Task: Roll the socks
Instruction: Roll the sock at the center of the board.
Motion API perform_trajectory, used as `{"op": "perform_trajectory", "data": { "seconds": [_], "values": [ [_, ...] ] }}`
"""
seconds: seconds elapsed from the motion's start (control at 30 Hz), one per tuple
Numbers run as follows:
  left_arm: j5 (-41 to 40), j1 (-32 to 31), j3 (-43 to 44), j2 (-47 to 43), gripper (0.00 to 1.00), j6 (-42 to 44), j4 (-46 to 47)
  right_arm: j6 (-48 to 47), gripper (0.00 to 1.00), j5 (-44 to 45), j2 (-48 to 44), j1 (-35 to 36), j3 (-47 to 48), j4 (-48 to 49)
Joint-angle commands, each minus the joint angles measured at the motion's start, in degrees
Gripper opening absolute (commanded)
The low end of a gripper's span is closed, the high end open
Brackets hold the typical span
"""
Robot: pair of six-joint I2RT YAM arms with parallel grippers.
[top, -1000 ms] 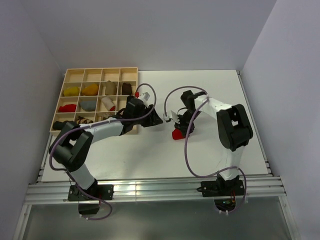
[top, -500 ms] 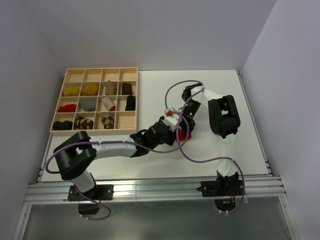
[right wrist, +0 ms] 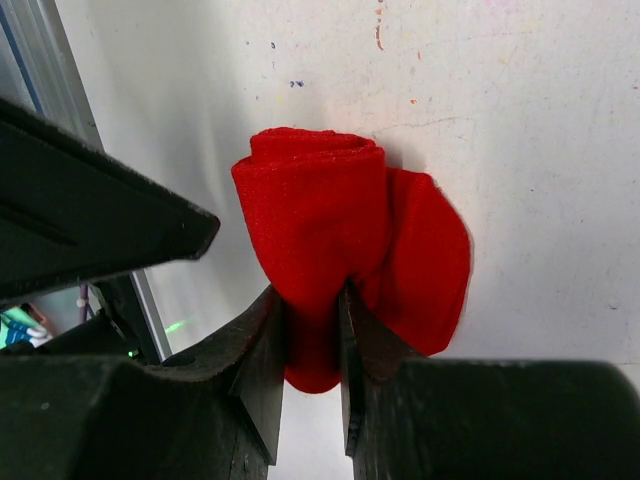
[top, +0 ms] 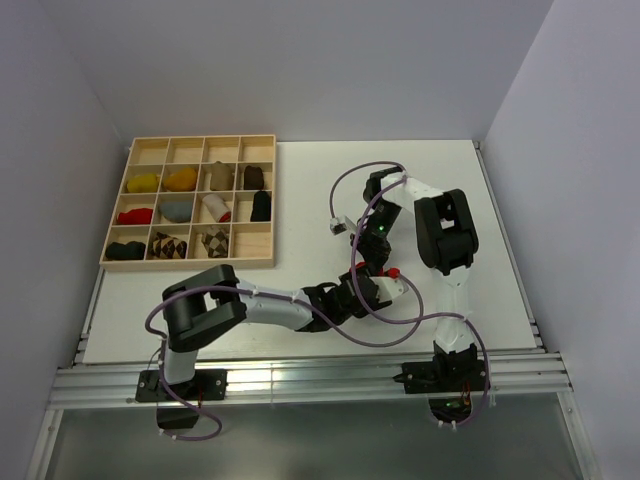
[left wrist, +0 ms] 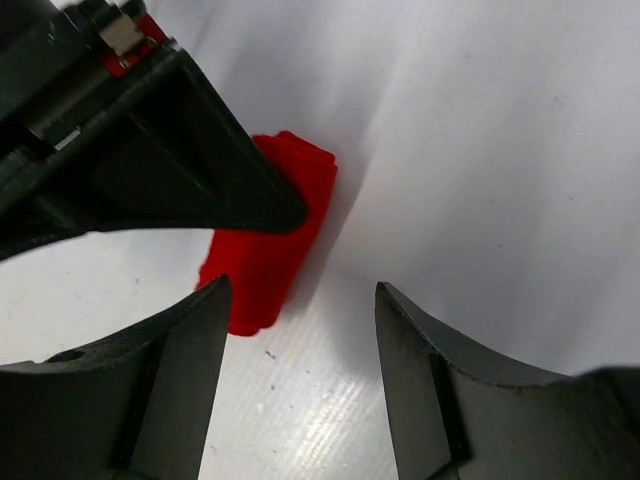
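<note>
Right wrist view: the right gripper pinches the red sock, a partly rolled bundle lying on the white table with a loose flap at one side. Left wrist view: the left gripper, fingers spread, hovers over the red sock, close beside the right arm's finger. Likely hazards: the grippers colliding in this tight space; the roll springing open if the pinch loosens before the left fingers close; the flap staying unrolled.

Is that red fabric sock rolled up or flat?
Partly rolled: the red fabric sock shows a curled end and loose flap, pinched by the right hand.
</note>
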Motion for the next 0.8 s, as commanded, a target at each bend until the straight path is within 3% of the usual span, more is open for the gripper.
{"op": "perform_trajectory", "data": {
  "seconds": [0.0,0.47,0.77],
  "values": [
    [-1.67,0.37,3.47,0.92,0.64,6.03,0.41,-0.43,0.18,4.64,2.42,-0.23,0.0,-2.06],
    [0.43,1.69,4.52,5.93,0.59,13.25,-0.12,-0.42,0.18,5.43,2.24,-0.23,-0.79,-2.15],
    [0.35,3.01,6.89,10.32,0.42,16.41,-1.61,-0.51,0.17,5.61,2.15,-0.23,-1.06,-2.06]
  ]
}}
